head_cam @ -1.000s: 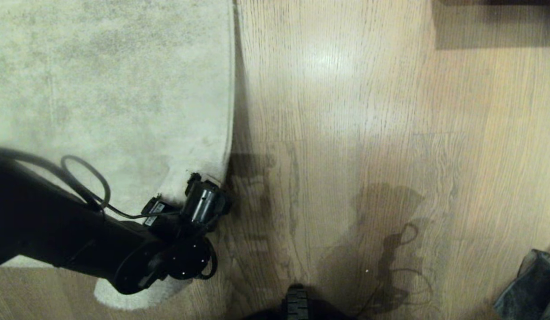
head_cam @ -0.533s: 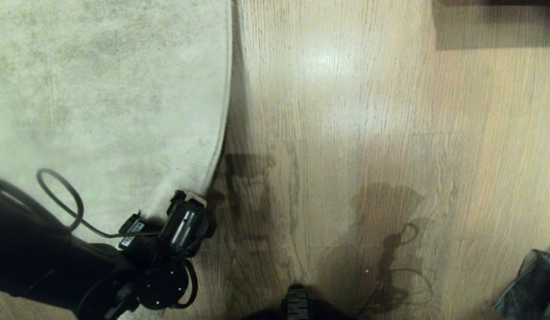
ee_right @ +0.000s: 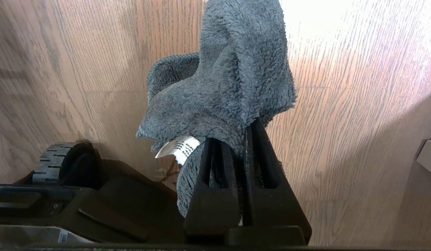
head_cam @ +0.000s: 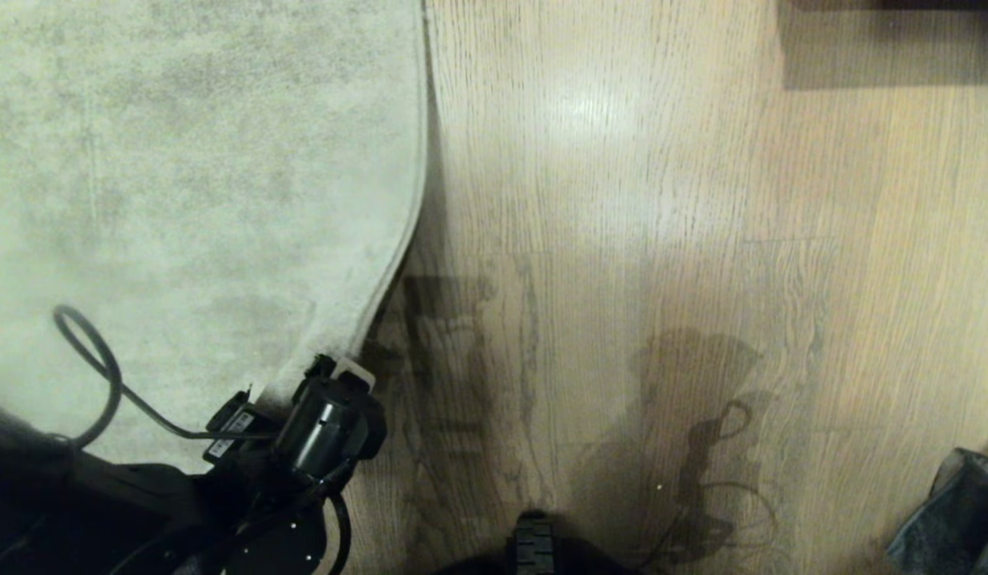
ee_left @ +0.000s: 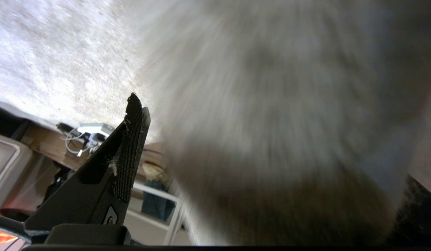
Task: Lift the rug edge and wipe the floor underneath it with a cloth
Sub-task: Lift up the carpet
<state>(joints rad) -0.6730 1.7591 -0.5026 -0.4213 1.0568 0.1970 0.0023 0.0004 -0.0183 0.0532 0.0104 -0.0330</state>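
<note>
The left gripper (head_cam: pixel 343 369) sits low at the rug edge (head_cam: pixel 398 263), near the rug's close corner, where the border bends inward and away from its straight run higher up. In the left wrist view one black ribbed finger (ee_left: pixel 131 139) stands clear on one side while the pale pile of the rug (ee_left: pixel 271 104) fills the space beside it, blurred and very near; the jaws stand wide apart, and whether they have any hold on the rug cannot be told. The floor (head_cam: pixel 661 200) of brown wood-grain planks lies to the right of the rug, with arm shadows across it. The right gripper (ee_right: pixel 241 146) is clenched on the cloth (ee_right: pixel 222 83), a grey-teal fleecy rag with a white label (ee_right: pixel 178 148), which droops over the fingertips above the planks. A dark wheel (ee_right: pixel 49 162) of the base shows beside it.
</note>
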